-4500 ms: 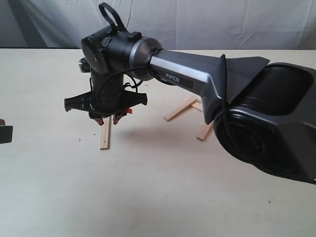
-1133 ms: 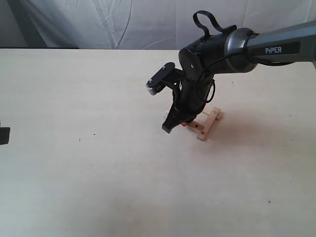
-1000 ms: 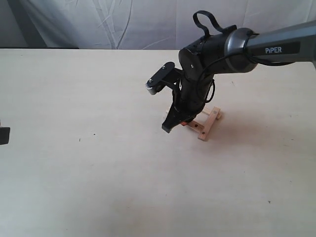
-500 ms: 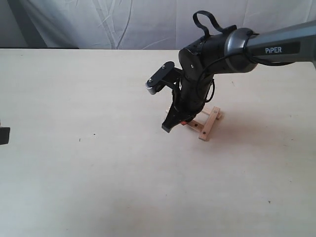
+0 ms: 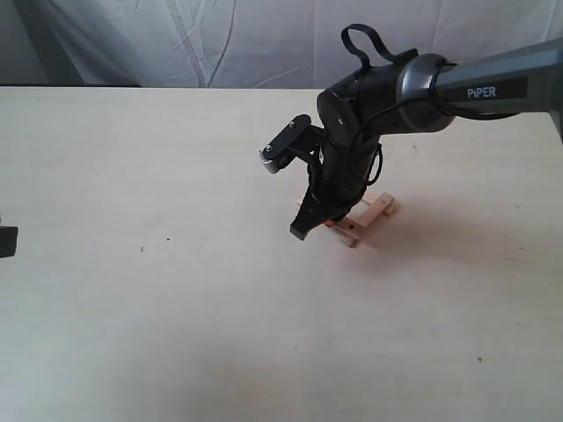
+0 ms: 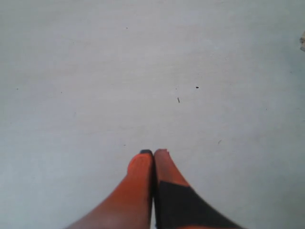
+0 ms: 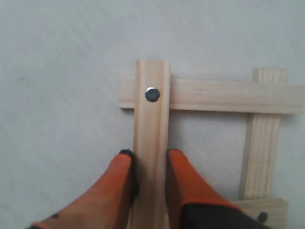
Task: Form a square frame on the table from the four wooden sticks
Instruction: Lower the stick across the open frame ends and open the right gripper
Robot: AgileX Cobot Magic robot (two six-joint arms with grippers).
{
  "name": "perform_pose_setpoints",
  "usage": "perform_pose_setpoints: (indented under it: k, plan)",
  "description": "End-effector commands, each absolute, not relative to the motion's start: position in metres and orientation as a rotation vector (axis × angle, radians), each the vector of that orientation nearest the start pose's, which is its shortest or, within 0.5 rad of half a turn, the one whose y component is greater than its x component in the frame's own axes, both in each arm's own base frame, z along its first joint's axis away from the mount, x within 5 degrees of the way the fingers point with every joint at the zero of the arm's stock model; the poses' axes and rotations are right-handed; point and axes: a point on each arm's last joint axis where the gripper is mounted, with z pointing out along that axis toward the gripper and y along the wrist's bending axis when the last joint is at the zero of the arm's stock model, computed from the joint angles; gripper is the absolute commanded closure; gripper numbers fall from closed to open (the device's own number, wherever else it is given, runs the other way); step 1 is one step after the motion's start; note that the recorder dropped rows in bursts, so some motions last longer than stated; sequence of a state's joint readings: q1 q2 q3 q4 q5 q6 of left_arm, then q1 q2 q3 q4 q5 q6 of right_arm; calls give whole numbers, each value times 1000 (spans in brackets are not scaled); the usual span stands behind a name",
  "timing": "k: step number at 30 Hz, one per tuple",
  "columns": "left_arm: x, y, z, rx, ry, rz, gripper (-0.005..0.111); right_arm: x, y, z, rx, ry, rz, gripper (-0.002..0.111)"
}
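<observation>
Four wooden sticks form a square frame (image 5: 365, 218) right of the table's (image 5: 176, 308) middle. In the right wrist view, one stick (image 7: 151, 119) with a dark hole lies over a crossing stick (image 7: 219, 95); a third stick (image 7: 262, 143) runs parallel to it, and the end of a fourth stick (image 7: 267, 207) shows at the frame's corner. My right gripper (image 7: 148, 155) is shut on the first stick, its orange fingers (image 7: 119, 181) pressing both edges. In the exterior view that gripper (image 5: 324, 220) stands over the frame's left side. My left gripper (image 6: 153, 152) is shut on nothing, above bare table.
A dark piece of the left arm (image 5: 7, 240) shows at the left edge of the exterior view. White cloth (image 5: 220, 40) hangs behind the table's far edge. A few tiny dark specks (image 6: 197, 88) mark the surface.
Several seconds ago the right gripper held a stick on the table's left; it has brought it to the other sticks. In the last second that stick moved only slightly, closing the square.
</observation>
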State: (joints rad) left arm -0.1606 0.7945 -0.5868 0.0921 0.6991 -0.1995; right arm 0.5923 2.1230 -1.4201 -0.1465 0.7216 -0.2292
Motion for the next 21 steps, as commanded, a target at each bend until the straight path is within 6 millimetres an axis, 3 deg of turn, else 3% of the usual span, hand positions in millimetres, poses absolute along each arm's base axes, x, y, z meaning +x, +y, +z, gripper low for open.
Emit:
perform_pose_setpoints:
  k: [1, 21]
  plan:
    - [141, -16, 276, 7, 2382, -59, 107, 359, 224, 139, -1325, 2573, -172, 109]
    - [141, -16, 276, 11, 2381, -50, 107, 360, 230, 128, -1261, 2621, -84, 109]
